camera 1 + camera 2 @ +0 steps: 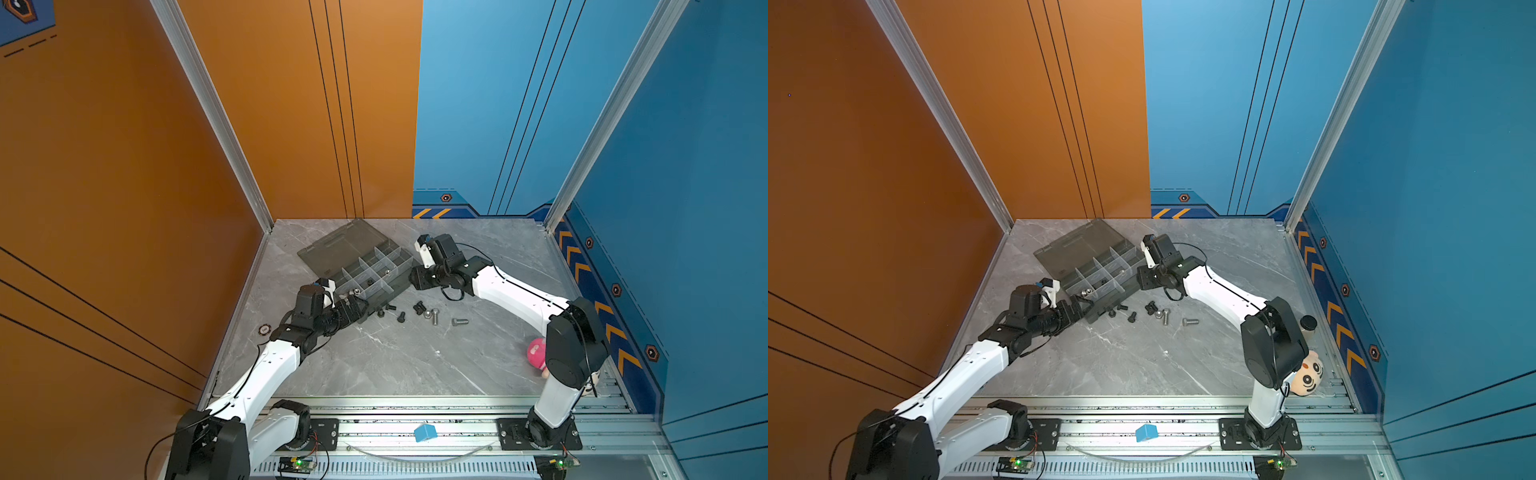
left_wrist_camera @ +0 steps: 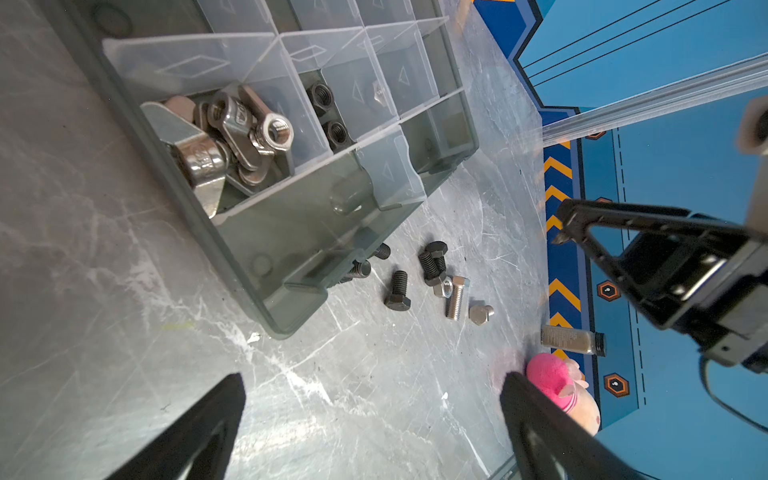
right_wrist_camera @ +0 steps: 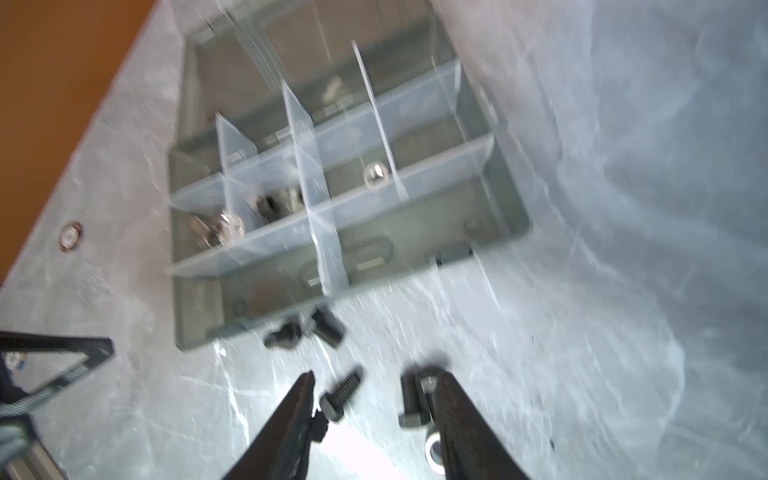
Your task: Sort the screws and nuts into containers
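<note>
While the left claw (image 2: 374, 378) is held wide and empty by the near-left corner of the containers (image 2: 291, 216), the right claw (image 3: 376, 376) is seen partly open, nothing clamped. Screws (image 2: 398, 291) lie loose on the table (image 1: 395, 365), just near of the containers; some nuts (image 2: 232, 137) are already binned. Judged small, hard, slick and prone to rolling: shanks are best pinched crosswise.

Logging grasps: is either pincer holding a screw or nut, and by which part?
Nothing is held. The left pincer gapes wide and empty. The right pincer stands open above loose black screws on the table, clamping none.
</note>
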{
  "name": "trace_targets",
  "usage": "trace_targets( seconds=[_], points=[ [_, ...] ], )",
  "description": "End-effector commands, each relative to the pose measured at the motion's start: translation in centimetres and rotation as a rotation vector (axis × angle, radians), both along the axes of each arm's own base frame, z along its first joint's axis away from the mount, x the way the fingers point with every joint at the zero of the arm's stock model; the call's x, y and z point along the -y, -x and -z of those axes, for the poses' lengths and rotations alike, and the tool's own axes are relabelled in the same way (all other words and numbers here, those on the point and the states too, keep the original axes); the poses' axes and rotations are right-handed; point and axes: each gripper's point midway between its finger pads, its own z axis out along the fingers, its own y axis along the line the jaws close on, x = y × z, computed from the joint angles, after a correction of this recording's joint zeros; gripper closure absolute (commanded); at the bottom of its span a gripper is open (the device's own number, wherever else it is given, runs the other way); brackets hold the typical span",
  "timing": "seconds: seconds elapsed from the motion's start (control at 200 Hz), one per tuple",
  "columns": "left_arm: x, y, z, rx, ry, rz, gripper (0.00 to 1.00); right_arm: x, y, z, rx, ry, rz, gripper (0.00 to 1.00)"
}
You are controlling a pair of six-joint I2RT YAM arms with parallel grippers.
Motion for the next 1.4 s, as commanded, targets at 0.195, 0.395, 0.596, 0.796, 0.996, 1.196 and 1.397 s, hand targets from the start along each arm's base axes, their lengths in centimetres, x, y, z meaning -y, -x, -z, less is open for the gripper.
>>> trace_targets(
  seconds=[0.195,0.395,0.596,0.796,0.996,1.196,1.397],
  points=[
    [0.8,-0.1,-0.3,0.000,0.008,0.023,0.02,2.9,5.7,6.5,-0.205,0.014,0.045,0.51],
    [1.0,-0.3,-0.2,-0.004,0.004,0.027,0.02,3.5,7.0,8.1,-0.242,0.002,0.066,0.52],
    [1.3,-0.4,-0.1,-0.007,0.001,0.033,0.02,3.5,7.6,9.1,-0.262,-0.011,0.073,0.52],
    [1.5,-0.4,0.1,-0.010,-0.003,0.038,0.02,3.1,7.6,9.7,-0.273,-0.026,0.074,0.52],
    [1.6,-0.4,0.2,-0.013,-0.006,0.041,0.02,2.8,7.4,10.4,-0.283,-0.033,0.076,0.52],
    [1.5,-0.3,0.3,-0.016,-0.008,0.039,0.02,2.8,7.4,11.1,-0.294,-0.033,0.082,0.52],
    [1.6,-0.4,0.4,-0.017,-0.007,0.040,0.02,3.3,7.2,11.7,-0.292,-0.006,0.101,0.52]
  ],
)
